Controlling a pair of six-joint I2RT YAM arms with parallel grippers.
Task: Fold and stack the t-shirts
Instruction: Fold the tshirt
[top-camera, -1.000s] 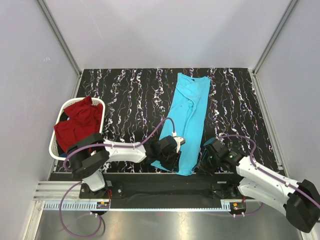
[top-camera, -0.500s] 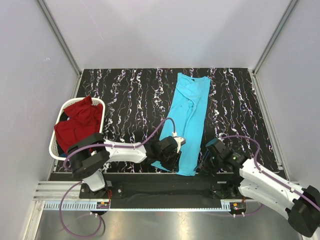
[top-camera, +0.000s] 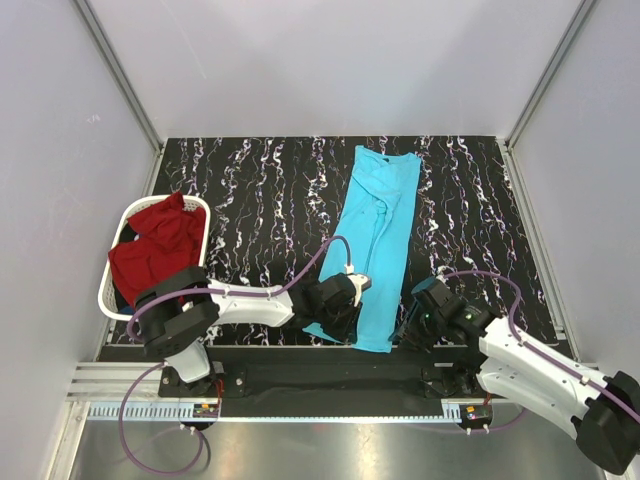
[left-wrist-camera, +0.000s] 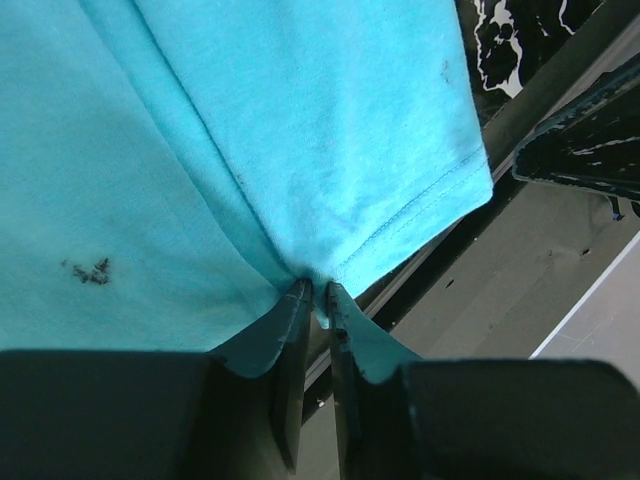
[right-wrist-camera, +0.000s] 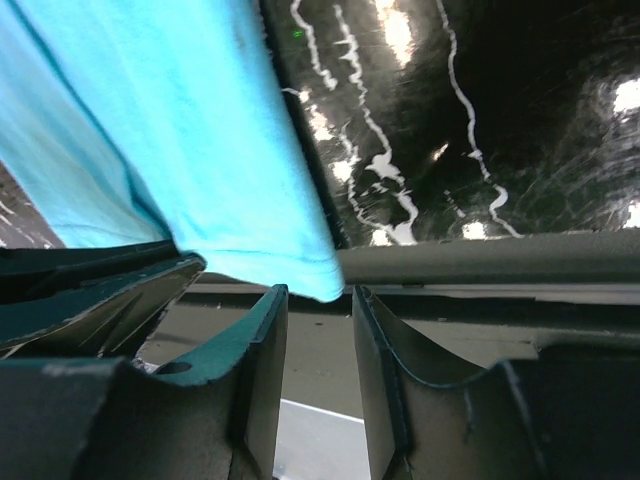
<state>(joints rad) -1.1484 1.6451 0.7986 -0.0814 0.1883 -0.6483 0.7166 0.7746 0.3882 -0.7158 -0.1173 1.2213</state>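
The soft, light turquoise-blue collared cloth t-shirt (top-camera: 375, 235) lies lengthwise at centre frame on the black marbled counter (top-camera: 250, 190), its lower hem the likely hold: left pincer (left-wrist-camera: 317, 290) pinched on its middle, right pincer (right-wrist-camera: 318, 298) open at one corner.

No text, label, brand, number or sign can be read in any view. The turquoise t-shirt (top-camera: 375, 240) shows plain cloth with only a small dark speck, the dark red t-shirt (top-camera: 155, 245) carries no print, and the worktop (top-camera: 260, 190) bears just white marbling on black.
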